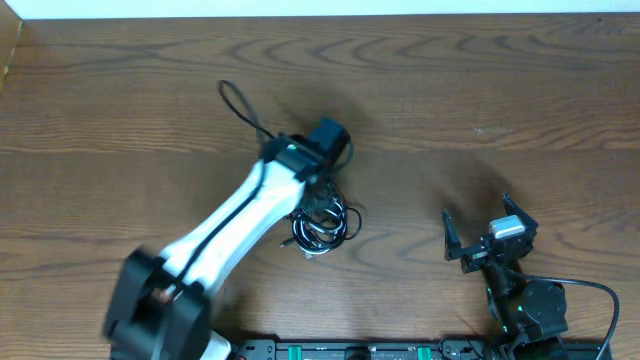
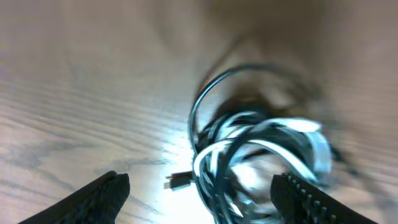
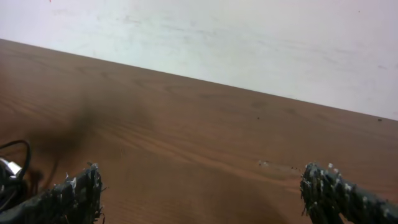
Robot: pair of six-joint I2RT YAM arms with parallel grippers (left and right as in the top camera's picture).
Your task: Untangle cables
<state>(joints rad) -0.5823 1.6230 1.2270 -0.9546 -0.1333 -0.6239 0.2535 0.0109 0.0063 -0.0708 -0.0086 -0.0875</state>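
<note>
**LEFT PINCER OPEN OVER THE BUNDLE**

Nearest me, well right of the cable bundle [image 1: 322, 222], my right gripper [image 1: 477, 210] stands spread to its widest, empty. The bundle, black and white strands coiled together, lies on the wooden table [image 1: 520, 90]. My left gripper [image 2: 200, 182] moves above it, fingers [image 2: 99, 199] wide apart, clamping nothing. Beyond the bundle a black cable loop [image 1: 240, 105] trails left.
</note>
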